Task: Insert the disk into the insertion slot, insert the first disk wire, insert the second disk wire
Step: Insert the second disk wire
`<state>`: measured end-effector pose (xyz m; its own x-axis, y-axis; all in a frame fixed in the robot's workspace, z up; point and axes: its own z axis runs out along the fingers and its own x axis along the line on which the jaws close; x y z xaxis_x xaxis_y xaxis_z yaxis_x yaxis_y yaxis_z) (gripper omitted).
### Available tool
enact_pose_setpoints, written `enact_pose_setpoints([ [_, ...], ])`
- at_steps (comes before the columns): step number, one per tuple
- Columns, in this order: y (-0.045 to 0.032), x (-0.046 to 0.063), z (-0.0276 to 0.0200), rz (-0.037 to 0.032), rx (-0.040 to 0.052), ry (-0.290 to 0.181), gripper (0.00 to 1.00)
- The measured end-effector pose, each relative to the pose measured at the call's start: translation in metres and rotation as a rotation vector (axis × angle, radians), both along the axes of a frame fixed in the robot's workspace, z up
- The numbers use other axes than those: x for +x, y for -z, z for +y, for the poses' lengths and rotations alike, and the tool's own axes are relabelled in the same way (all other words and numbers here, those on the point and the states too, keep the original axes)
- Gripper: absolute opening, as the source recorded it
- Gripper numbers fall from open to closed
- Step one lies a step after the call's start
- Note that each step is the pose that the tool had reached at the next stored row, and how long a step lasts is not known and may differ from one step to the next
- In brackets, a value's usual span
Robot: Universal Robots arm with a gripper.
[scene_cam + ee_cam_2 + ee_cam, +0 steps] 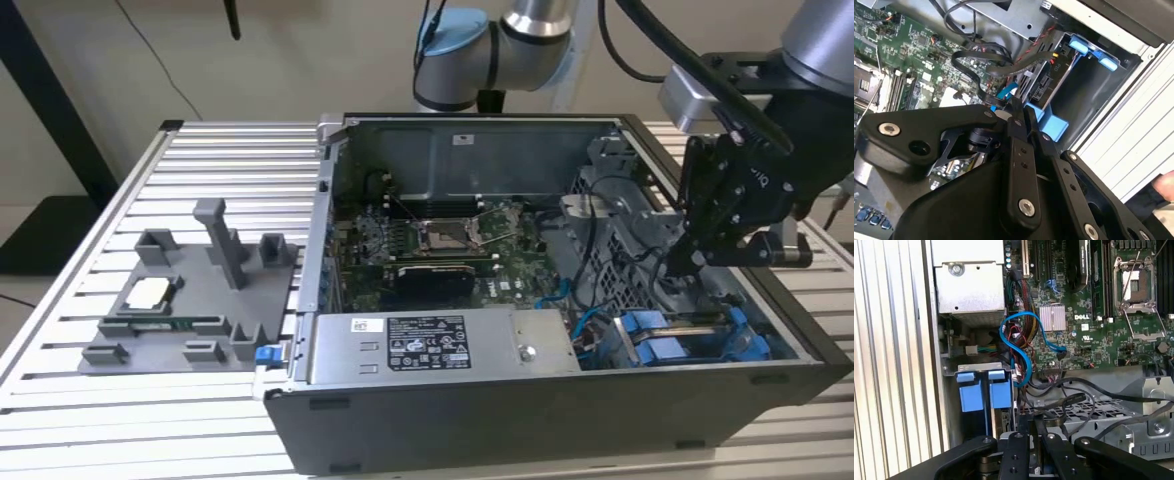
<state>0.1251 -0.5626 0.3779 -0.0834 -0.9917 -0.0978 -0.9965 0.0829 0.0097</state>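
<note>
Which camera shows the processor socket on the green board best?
The first wrist view: the processor socket is whole and unobstructed. The exterior view shows it farther off; the second wrist view cuts it off at the frame edge.

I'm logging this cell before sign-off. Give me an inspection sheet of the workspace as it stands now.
Surface: slatted metal table with an open case on it.
Job's things: slot has blue tabs at its mouth; cannot tell whether the disk is seated.
Clutter: grey tray of small parts beside the case, on the exterior view's left.
Grippers: gripper low inside the case, near the slot.
Cables: blue cable looped and black cables loose, between the board and the slot.
Surroundings: arm base behind the case.
</note>
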Motion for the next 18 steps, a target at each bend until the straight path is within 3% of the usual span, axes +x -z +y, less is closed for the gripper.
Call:
enact_pose_setpoints([
  [11, 0.0073, 0.0000, -0.0008, -0.0001, -0.0009, 0.000, 0.16],
  [18, 0.0081, 0.0000, -0.0008, -0.0001, -0.0012, 0.000, 0.16],
])
